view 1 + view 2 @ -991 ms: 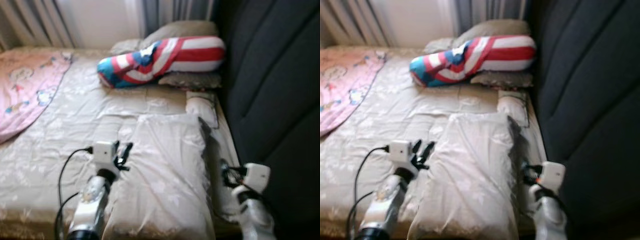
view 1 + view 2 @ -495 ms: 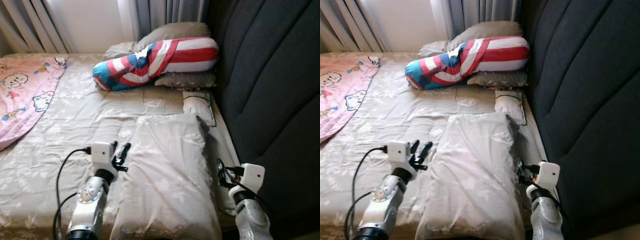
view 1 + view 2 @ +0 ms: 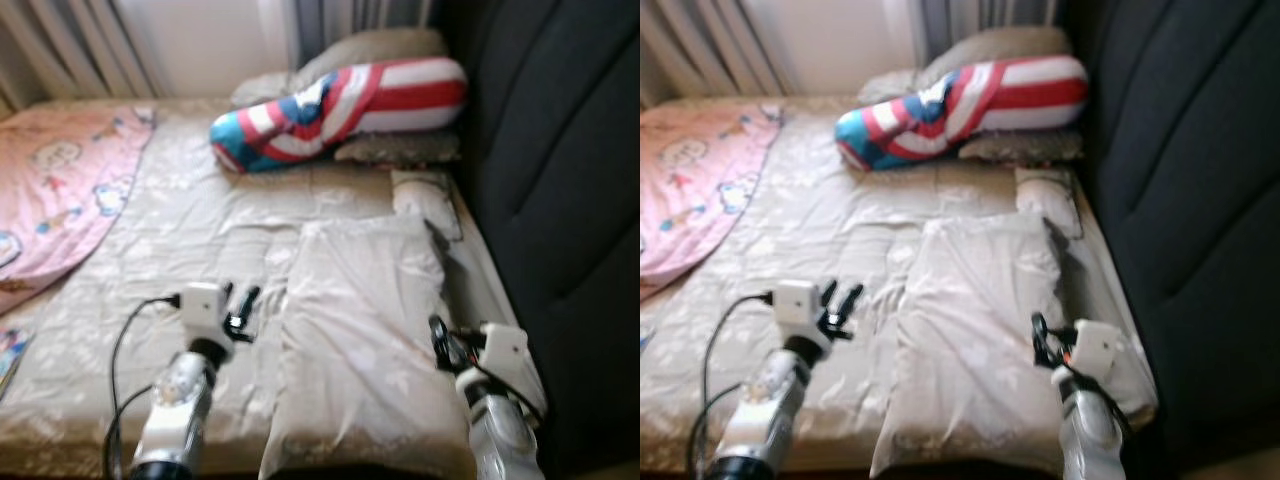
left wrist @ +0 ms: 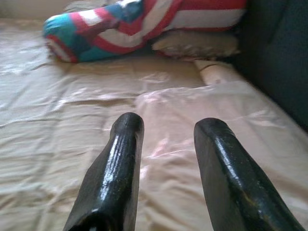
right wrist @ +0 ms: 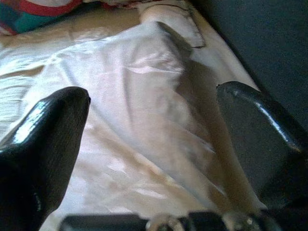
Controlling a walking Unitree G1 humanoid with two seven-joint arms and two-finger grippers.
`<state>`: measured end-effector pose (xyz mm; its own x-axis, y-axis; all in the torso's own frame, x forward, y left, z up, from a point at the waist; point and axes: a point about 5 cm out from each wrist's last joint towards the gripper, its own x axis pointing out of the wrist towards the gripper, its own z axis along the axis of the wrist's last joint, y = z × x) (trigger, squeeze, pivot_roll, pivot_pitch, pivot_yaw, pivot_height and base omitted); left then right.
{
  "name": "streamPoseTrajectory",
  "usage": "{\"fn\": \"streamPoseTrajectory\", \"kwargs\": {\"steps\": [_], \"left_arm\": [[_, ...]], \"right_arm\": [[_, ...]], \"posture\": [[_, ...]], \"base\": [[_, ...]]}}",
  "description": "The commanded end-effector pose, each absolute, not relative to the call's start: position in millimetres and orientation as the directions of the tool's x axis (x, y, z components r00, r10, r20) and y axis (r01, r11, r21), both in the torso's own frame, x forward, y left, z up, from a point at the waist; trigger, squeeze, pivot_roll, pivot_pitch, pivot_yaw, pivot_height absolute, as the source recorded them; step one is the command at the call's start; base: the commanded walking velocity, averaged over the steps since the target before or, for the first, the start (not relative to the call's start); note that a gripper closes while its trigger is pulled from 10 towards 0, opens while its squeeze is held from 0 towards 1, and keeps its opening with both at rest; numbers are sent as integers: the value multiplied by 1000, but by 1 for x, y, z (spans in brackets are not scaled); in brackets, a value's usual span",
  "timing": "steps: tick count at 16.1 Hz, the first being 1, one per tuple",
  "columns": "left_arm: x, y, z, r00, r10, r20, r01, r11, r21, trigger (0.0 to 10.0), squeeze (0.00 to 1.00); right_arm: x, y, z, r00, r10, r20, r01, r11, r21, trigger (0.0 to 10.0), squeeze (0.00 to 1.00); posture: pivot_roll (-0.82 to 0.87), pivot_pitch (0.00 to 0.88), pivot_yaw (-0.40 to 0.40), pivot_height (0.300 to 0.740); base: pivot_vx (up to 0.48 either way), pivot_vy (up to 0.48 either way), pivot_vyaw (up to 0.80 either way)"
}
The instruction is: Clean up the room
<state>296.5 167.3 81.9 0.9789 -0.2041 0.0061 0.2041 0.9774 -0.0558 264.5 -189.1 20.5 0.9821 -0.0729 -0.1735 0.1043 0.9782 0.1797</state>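
Both eye views are soft with blur — the pink blanket [image 3: 55, 195] runs off the edge, its cartoon prints unreadable.

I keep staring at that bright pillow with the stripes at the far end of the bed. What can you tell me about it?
The long red, white and blue striped bolster pillow looks like soft printed fabric, with a teal patch at one end. It lies on its side across the head of the beige bed sheet, resting on grey pillows, one end close to the dark padded headboard. Neither gripper touches it.
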Motion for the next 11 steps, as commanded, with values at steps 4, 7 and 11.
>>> {"fn": "streamPoseTrajectory", "kwargs": {"steps": [4,7,11], "left_arm": [[296,167,84,977,-211,12,211,977,-41,10000,0],[295,166,83,977,-212,6,212,977,-1,10000,0],[296,168,82,979,-202,-7,202,979,-9,10000,0]], "right_arm": [[264,-192,20,980,-90,-180,123,975,183,10000,0],[264,-192,19,979,-91,-181,124,976,181,10000,0],[263,-192,18,978,-83,-189,117,977,180,10000,0]], "posture": [[-83,73,8,740],[-88,75,10,740],[-88,78,9,740]], "base": [[0,0,0],[0,-237,0],[0,0,0]]}}
